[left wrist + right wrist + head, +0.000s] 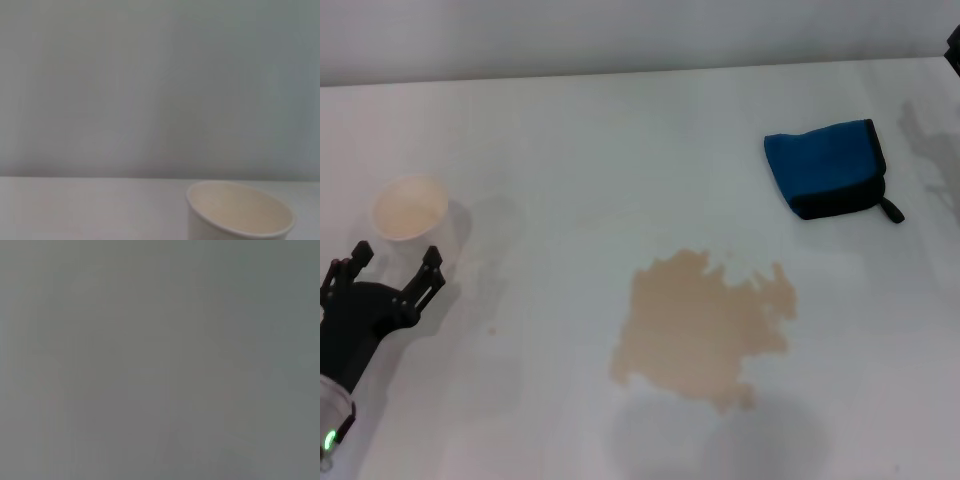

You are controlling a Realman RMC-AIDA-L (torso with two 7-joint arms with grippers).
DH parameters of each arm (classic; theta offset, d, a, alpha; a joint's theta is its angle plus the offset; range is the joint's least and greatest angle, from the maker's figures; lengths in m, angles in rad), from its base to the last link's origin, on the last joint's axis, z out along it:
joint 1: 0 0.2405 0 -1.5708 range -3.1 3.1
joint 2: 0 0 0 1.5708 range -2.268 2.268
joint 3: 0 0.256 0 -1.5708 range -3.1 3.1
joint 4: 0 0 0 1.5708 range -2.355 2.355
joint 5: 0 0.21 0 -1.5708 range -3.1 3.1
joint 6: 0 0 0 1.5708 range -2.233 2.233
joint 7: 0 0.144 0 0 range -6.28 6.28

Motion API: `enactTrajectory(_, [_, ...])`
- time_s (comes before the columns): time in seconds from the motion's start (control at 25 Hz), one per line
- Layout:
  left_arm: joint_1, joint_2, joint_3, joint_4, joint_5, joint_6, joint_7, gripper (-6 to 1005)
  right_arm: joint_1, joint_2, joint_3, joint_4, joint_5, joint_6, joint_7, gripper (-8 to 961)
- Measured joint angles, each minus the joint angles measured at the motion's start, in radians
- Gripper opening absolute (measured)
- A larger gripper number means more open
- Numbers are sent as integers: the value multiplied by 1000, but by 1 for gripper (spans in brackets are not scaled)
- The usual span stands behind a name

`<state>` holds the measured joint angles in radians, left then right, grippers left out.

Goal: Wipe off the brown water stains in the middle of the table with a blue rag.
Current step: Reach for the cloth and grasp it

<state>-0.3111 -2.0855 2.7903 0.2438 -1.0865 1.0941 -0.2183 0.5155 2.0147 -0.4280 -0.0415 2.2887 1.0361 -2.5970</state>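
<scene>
The brown water stains (705, 327) form one ragged tan blotch in the middle of the white table (570, 160). The blue rag (827, 167) with black trim and a small loop tab lies folded at the far right, apart from the blotch. My left gripper (388, 268) is open and empty at the near left, just in front of a paper cup. Of my right arm only a dark bit shows at the top right corner (953, 48); its gripper is out of view. The right wrist view shows only plain grey.
A white paper cup (410, 208) stands upright at the left, just beyond my left gripper; it also shows in the left wrist view (239, 215). The table's far edge meets a grey wall (620, 35).
</scene>
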Motion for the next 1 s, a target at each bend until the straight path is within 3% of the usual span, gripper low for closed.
enactTrajectory(0.2, [48, 2, 0, 25, -20, 64, -20, 892, -2, -1, 0, 0, 0, 6, 0, 837])
enactTrajectory(0.4, [82, 4, 0, 18, -23, 129, -153, 892, -4, -1, 0, 0, 0, 13, 2, 837])
enactTrajectory(0.56, [91, 4, 0, 14, -33, 152, -174, 893, -6, -3, -26, -10, -17, 33, 87, 836])
enactTrajectory(0.88, [106, 3, 0, 12, -110, 166, -207, 893, -31, -12, -320, -287, -216, -31, 496, 836])
enactTrajectory(1.0, [107, 5, 0, 11, -113, 167, -221, 893, -29, -27, -420, -413, -335, -77, 647, 835])
